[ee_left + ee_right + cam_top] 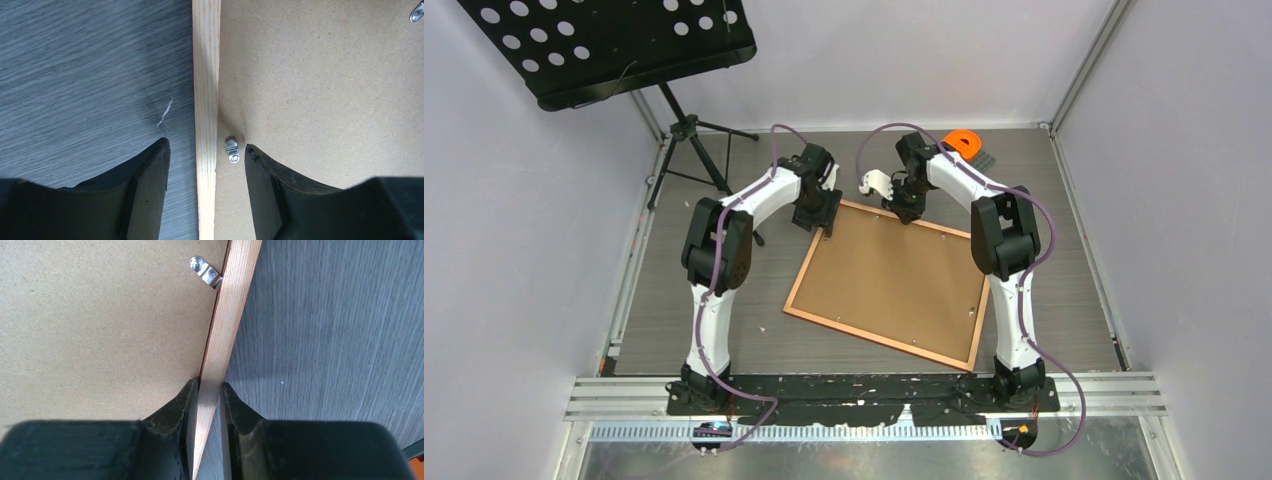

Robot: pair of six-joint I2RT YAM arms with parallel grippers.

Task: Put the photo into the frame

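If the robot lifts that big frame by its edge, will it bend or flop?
Probably stiff: the frame has a straight wooden border. Likely light, with only a flat backing board. Pinched at one edge by the right gripper, it may tilt.

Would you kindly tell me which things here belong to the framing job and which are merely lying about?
Job in hand:
- frame, back upward
- backing board
- metal clip
- left end effector, open
- right end effector, gripping the frame
- the photo is not in view

Lying about:
- music stand
- orange object
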